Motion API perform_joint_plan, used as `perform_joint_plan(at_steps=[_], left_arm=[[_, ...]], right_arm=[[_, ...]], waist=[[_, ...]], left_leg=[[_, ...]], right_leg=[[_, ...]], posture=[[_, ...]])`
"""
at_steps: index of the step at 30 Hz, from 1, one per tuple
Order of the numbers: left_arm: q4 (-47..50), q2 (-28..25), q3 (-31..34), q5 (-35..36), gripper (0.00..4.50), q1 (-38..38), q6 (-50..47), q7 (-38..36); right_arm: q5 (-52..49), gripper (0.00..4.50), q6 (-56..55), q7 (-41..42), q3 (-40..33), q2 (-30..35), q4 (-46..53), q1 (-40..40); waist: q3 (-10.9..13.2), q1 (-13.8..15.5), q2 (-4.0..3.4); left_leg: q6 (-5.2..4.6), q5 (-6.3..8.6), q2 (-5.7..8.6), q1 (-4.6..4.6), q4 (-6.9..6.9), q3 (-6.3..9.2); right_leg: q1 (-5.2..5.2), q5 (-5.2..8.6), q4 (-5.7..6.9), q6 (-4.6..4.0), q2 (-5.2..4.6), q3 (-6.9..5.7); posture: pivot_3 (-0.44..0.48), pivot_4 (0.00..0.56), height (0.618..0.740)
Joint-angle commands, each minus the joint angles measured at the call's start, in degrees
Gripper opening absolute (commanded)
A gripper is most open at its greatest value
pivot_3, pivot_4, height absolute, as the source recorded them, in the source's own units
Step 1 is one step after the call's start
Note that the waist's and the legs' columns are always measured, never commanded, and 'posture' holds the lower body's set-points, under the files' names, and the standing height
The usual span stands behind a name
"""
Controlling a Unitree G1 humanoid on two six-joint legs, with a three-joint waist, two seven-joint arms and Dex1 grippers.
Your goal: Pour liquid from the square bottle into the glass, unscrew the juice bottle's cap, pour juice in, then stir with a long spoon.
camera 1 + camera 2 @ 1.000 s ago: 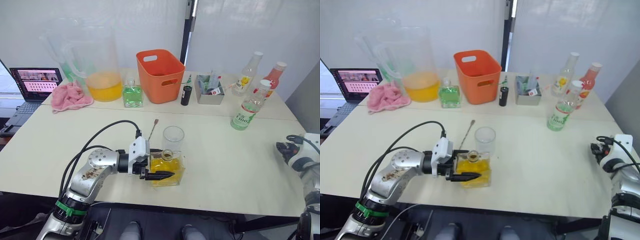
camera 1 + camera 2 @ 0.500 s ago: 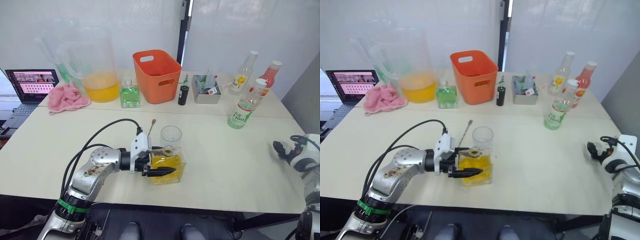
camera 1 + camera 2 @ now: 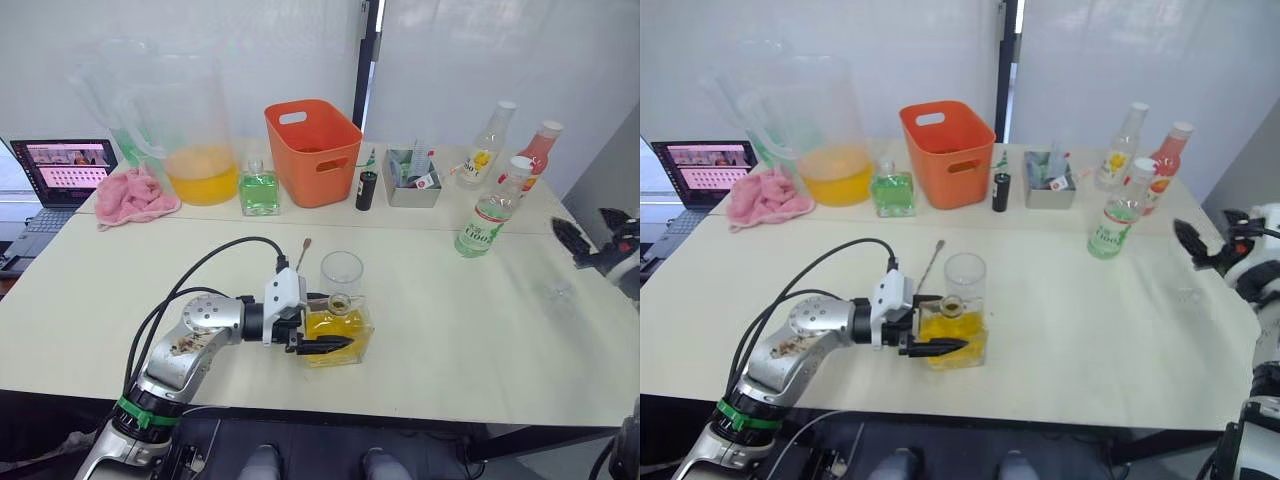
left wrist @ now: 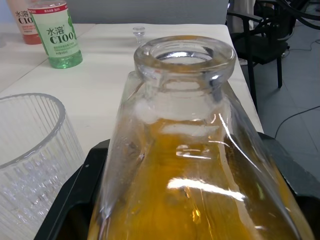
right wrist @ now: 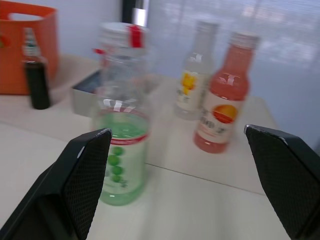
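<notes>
The left claw [image 3: 322,341] is clamped around the square bottle [image 3: 336,331], one finger on each side of its body; the bottle stands upright on the table [image 3: 450,320] with its neck open. The glass [image 3: 342,272] stands just beyond the claw, nearly touching the bottle's far side, so I judge a short lift and forward tip suffices. The right claw [image 5: 182,185] is spread wide, facing the juice bottle [image 5: 121,115] just ahead.

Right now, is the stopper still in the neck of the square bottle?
No. In the left wrist view the square bottle shows an open, empty neck, with no stopper in it.
</notes>
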State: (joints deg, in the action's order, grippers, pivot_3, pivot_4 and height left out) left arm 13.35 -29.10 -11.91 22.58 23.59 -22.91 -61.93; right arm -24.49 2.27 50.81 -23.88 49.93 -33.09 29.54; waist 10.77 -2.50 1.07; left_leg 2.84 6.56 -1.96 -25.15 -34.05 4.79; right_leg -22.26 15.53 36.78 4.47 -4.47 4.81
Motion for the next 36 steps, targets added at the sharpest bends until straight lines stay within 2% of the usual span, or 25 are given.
perform_joint_plan(at_steps=[1,5,12,17,23,28,34,36], left_arm=[[5.49,-1.16,2.81,3.02,2.82,1.84,-1.31,0.27],[9.75,-3.46,5.21,5.76,2.82,1.74,-5.39,1.33],[16.74,-7.79,10.99,10.06,2.82,-1.39,-11.68,5.57],[20.83,-11.12,18.61,13.37,2.82,-4.99,-15.48,9.5],[20.18,-17.14,28.48,16.45,2.82,-8.1,-17.57,10.01],[16.94,-22.09,27.12,7.58,2.82,-7.0,-15.87,14.96],[9.6,-22.45,20.45,-1.46,2.82,0.51,-13.41,19.38],[8.02,-21.8,18.69,-1.57,2.82,3.11,-14.17,18.98]], right_arm=[[-6.03,4.48,8.71,8.62,0.84,2.64,12.6,-4.14],[-11.46,4.48,19.68,14.31,3.04,4.83,25.37,-8.7],[-14.69,4.48,27.13,19.72,6.37,6.83,36.21,-9.89],[-16.39,4.48,30.67,23.11,9.61,6.76,37.92,-6.76],[-15.14,4.48,31.13,24.9,13.17,5.12,36.27,-3.85],[-13.59,4.48,30.84,24.67,15.98,3.36,35.74,-2.82],[-13.35,4.48,30.73,23.66,15.89,2.2,37.42,-3.89],[-13.17,4.48,30.76,22.67,15.44,2.05,38.31,-4.65]], waist=[[0.01,-0.01,-0.01],[0.05,-0.2,-0.06],[0.05,-0.04,-0.05],[0.1,-0.11,0.03],[0.19,0.0,0.19],[0.23,0.23,0.27],[0.29,0.71,0.37],[0.3,0.72,0.4]], left_leg=[[0.0,0.0,0.0,-0.01,0.0,0.0],[0.0,0.0,0.0,-0.02,0.02,0.0],[0.0,0.01,-0.05,0.0,0.0,-0.03],[0.0,0.01,-0.06,-0.02,0.0,-0.04],[0.01,0.01,-0.1,-0.02,0.0,-0.07],[0.01,0.01,-0.1,-0.03,0.0,-0.09],[0.02,0.01,-0.09,-0.15,0.0,-0.09],[0.02,0.01,-0.1,-0.17,0.0,-0.09]], right_leg=[[-0.01,0.0,0.0,-0.01,0.0,0.0],[-0.06,0.01,0.04,0.01,0.0,0.03],[-0.08,0.08,0.04,0.12,0.02,0.05],[-0.11,0.08,0.03,0.11,0.02,0.05],[-0.16,0.08,0.03,0.09,0.03,0.05],[-0.17,0.08,0.0,0.08,0.02,0.06],[-0.26,0.07,0.0,0.09,0.03,0.05],[-0.3,0.06,0.01,0.09,0.03,0.06]], posture=[[0.0,0.15,0.74],[0.0,0.15,0.74],[0.0,0.15,0.74],[0.0,0.15,0.74],[0.0,0.15,0.74],[0.0,0.15,0.74],[0.0,0.15,0.74],[0.0,0.15,0.74]])
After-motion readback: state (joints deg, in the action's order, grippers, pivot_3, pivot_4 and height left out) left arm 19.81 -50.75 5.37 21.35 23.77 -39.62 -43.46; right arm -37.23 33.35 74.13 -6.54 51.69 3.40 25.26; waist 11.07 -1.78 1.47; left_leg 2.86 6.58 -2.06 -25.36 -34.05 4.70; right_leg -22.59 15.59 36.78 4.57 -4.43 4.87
